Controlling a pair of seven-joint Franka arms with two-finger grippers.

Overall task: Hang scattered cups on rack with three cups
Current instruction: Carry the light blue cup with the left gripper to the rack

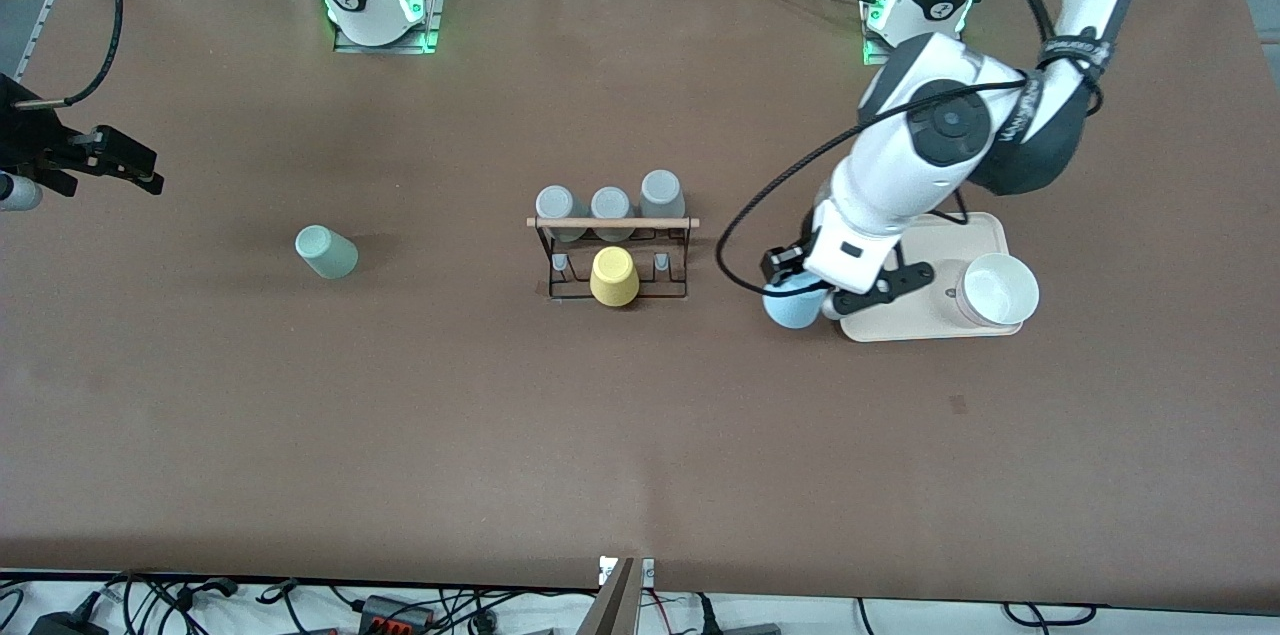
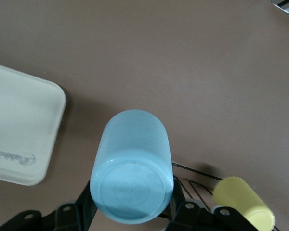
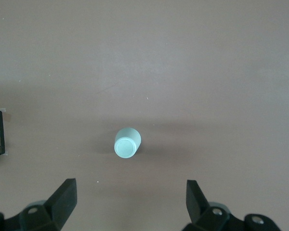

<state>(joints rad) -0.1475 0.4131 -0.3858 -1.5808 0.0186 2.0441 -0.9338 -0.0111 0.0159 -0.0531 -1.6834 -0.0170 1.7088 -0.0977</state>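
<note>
**L tool on blue cup**

Front: L tool (image 1: 800, 300) pinches blue cup (image 1: 792, 307) beside tray (image 1: 975, 233), toward L-arm table end. Rack (image 1: 612, 255) mid-table; mint cup (image 1: 326, 252) toward R-arm end.

L wrist: fingers (image 2: 179, 204) flank blue cup (image 2: 132, 166).

R wrist: R tool (image 3: 130, 202) spread, above mint cup (image 3: 127, 143).

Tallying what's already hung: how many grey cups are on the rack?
3: grey cups sit side by side along the black wire rack's row farther from the camera.
</note>
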